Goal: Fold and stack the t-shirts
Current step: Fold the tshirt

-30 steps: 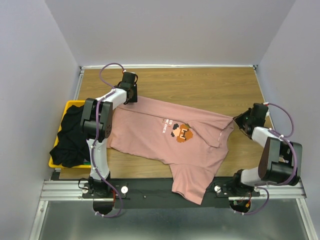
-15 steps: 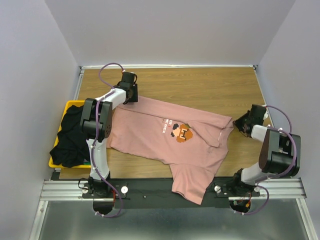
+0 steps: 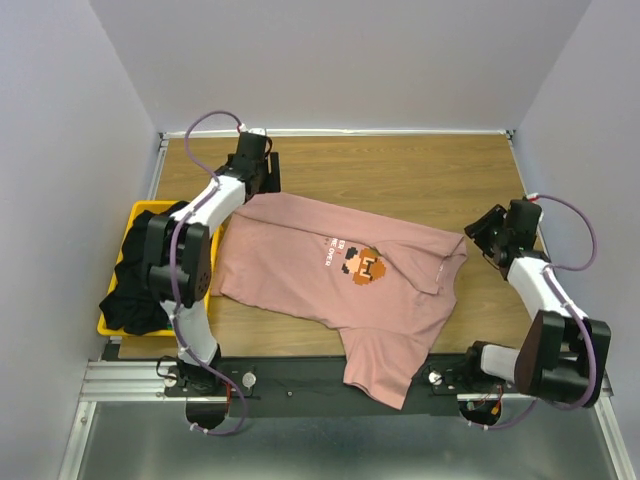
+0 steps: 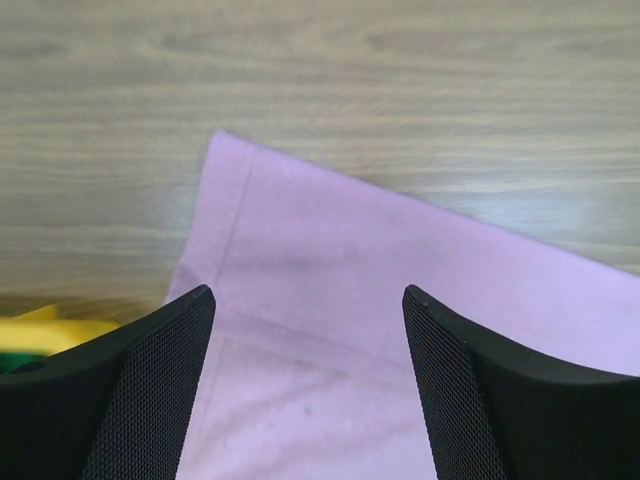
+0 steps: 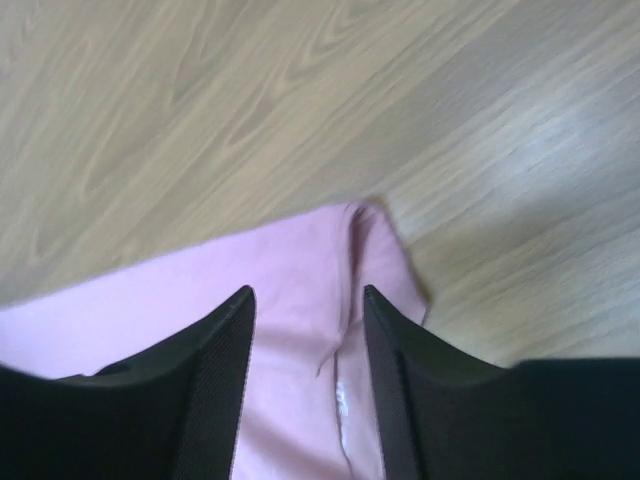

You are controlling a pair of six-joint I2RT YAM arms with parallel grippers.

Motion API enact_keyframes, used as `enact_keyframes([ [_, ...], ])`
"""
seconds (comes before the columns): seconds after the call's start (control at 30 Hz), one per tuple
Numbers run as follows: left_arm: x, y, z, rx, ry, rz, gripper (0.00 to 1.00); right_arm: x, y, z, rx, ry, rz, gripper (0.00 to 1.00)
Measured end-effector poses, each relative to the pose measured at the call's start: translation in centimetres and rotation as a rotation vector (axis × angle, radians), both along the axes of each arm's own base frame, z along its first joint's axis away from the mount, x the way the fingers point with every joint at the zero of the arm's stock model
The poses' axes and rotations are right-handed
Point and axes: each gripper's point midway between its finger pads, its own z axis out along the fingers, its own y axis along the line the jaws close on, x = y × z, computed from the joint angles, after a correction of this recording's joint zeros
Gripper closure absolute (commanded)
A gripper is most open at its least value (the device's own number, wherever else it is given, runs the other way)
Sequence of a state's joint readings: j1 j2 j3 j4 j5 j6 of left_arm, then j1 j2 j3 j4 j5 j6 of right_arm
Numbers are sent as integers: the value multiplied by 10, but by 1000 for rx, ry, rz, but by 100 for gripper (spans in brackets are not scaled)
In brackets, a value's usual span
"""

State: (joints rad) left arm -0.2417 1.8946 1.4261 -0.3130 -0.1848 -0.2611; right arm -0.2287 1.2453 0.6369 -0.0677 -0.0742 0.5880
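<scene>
One soft pink t-shirt (image 3: 290, 262) — flat, slightly rumpled — on woodgrain table (image 3: 400, 170).

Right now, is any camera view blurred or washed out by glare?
Right wrist: pale glare on the brown wooden table, black tool fingers soft. Left wrist: faint sheen on wood, dusty-pink cloth t-shirt blurred. Top external: evenly lit.
</scene>
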Motion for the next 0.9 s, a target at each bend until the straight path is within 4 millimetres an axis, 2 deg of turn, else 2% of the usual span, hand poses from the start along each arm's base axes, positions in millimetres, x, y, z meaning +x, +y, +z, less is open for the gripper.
enact_keyframes([
  [0.03,-2,-2,13,-5,-25,-2,15,-1,6,5,-5,-6,21,42],
  [0.07,-5,-6,36,-14,-73,-8,15,-3,13,7,-13,2,49,41],
  [0.2,-32,-17,116,-54,-250,-25,15,-16,69,12,-59,57,236,41],
  [0.27,-52,-17,139,-72,-312,-30,15,-28,95,9,-86,103,329,41],
  [0.33,-77,-8,151,-80,-355,-20,15,-40,111,5,-118,149,387,42],
  [0.43,-105,5,147,-81,-381,0,15,-54,133,-1,-182,221,479,47],
  [0.57,-136,19,117,-64,-360,15,15,-67,163,-15,-287,306,596,48],
  [0.67,-150,26,96,-46,-336,26,15,-75,178,-26,-349,356,655,48],
  [0.73,-153,29,89,-38,-328,32,15,-78,181,-35,-392,394,669,48],
  [0.9,-154,31,80,-33,-330,39,15,-77,174,-52,-471,467,651,50],
])
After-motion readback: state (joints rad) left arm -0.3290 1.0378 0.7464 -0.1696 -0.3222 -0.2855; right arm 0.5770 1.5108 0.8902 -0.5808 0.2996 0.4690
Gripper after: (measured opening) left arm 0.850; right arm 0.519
